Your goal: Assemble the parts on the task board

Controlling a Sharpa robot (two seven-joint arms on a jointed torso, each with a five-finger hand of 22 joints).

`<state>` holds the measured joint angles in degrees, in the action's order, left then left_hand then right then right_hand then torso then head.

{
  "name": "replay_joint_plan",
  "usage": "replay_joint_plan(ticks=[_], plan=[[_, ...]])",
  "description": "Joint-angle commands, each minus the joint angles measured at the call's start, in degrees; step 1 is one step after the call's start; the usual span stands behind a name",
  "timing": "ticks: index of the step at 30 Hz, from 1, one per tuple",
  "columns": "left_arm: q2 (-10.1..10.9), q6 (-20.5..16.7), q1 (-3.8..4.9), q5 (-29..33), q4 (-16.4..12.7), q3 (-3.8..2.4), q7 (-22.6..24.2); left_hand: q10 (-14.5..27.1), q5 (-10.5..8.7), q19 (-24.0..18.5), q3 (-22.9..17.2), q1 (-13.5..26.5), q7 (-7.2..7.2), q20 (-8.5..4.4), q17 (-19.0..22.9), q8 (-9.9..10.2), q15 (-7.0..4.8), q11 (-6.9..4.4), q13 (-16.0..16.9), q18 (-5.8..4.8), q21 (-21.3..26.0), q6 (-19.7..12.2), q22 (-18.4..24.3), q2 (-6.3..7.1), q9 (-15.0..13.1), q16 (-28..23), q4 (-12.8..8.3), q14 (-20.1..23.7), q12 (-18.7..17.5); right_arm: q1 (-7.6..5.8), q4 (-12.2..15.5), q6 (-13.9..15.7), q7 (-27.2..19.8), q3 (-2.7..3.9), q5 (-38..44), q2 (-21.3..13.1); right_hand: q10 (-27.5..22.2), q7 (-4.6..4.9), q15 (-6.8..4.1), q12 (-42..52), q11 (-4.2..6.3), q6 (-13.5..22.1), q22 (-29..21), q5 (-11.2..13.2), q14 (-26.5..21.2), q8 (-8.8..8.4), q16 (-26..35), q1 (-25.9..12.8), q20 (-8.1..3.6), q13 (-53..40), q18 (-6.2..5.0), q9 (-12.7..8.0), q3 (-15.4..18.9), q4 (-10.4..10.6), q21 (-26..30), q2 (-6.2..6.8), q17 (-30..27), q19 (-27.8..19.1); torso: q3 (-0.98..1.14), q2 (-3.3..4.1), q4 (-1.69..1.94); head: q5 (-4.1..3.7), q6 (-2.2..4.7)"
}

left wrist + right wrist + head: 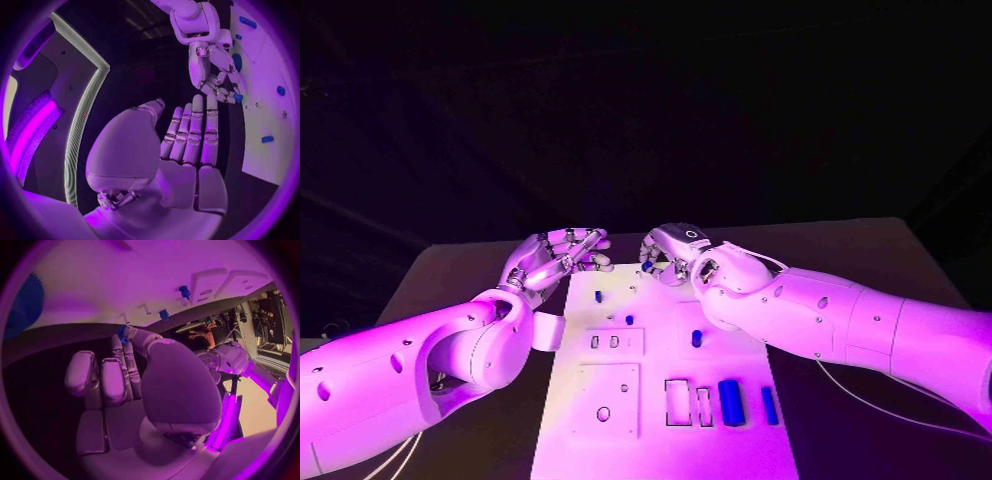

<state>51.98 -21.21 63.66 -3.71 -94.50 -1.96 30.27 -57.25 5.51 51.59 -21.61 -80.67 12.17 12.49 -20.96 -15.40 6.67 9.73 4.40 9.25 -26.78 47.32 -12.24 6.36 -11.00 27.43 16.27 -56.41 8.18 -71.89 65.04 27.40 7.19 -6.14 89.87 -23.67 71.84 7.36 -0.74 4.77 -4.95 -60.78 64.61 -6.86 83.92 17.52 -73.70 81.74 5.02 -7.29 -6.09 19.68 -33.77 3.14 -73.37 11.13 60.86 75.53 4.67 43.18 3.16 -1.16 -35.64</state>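
In the head view the task board [661, 400] lies lengthwise down the middle of the black table [877, 250]. Both hands meet at the board's far edge. The left hand [560, 255] hangs over the far left corner with its fingers loosely curled and apart, and nothing shows in it. The right hand [678, 255] is bent over the far edge, fingers drawn together. Blue parts [731, 402] stand in slots near the board's near right corner; smaller ones [697, 338] dot its middle.

The left wrist view has the left hand's fingers [197, 130] straight and side by side, palm bare. Opposite, the right hand [215, 70] reaches down at the board's edge, and a small blue part [238, 97] sits at its fingertips.

In the right wrist view the right hand [134, 375] pinches that small blue part [122, 332] between its thumb and a fingertip, just off the board's edge.

By my judgement the step is carrying this piece to its seat. It wants a firm pinch, the part held square over its hole, then a straight slow press.

Which hole it suits I cannot tell. The part's shape is mostly hidden by the fingertips, and the head view shows only a speck of blue at the right hand's fingertips
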Motion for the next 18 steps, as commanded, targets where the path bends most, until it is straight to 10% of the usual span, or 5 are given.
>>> replay_joint_plan(ticks=[1,18], plan=[[-0.1,0.8,0.1,0.3,-0.1,-0.06,0.5,-0.4,-0.24,-0.4,-0.5,0.0,1.04,0.02,-0.1,-0.3,0.02,0.16,-0.1,1.02,-0.3,0.3,-0.1,0.63,-0.1,0.3,0.0,0.4,-0.2,0.23,-0.8,-1.0,-0.4,-0.01,-0.4,0.7,2.0,0.22,-0.4,0.0,1.61,0.1,0.0,-0.4,1.1,0.37,-0.2,0.3,-0.11,-2.0,0.85,0.1,-0.1,-0.4,-0.2,-1.18,-0.1,0.3,0.05,0.33,0.31,-0.05,0.05],[-0.2,1.0,0.19,0.3,0.1,-0.08,0.5,-0.4,-0.25,-0.5,-0.5,0.0,1.04,0.04,-0.1,-0.3,0.04,0.17,-0.1,1.02,-0.3,0.3,-0.1,0.64,-0.1,0.3,0.0,0.5,-0.2,0.99,-3.6,-1.2,0.1,-0.09,-0.3,2.9,1.8,0.27,-0.33,-0.1,1.53,0.3,-0.1,-0.4,1.0,0.36,-0.2,0.0,-0.07,-2.1,0.8,0.3,-0.2,-0.5,-0.1,-1.1,-0.1,0.1,0.18,0.64,0.56,0.35,-0.05]])
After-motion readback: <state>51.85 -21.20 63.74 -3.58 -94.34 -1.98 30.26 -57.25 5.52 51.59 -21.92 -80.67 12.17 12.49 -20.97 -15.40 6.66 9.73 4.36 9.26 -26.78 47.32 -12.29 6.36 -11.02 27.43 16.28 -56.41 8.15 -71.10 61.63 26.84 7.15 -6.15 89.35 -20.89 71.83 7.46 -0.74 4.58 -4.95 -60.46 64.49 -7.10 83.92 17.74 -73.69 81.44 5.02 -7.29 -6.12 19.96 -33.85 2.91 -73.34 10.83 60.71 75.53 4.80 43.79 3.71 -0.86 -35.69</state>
